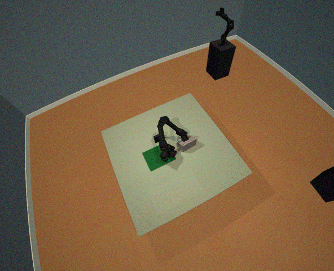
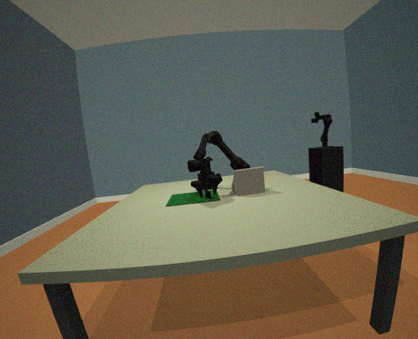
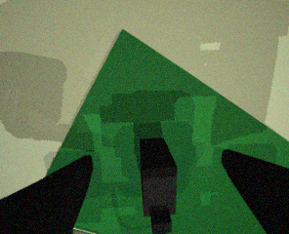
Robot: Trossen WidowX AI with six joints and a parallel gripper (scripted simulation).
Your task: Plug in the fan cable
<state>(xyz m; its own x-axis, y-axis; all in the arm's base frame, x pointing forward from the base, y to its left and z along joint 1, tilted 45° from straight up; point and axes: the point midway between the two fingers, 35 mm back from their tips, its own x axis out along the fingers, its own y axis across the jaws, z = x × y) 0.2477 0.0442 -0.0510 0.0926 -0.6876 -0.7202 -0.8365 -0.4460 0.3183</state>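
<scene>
The green board lies flat on the pale table. The cable's black plug stands over the board near the middle of the wrist view, with its narrow cable end toward the lower edge. My gripper is open and low over the board. Its fingers are on either side of the plug, with a gap on both sides. Only a pale edge of the header shows at the bottom of the wrist view, to the left of the plug. The fan cannot be made out.
A grey box-like panel stands on the table beside the board and in front of the arm's base. A second arm on a black pedestal stands beyond the table.
</scene>
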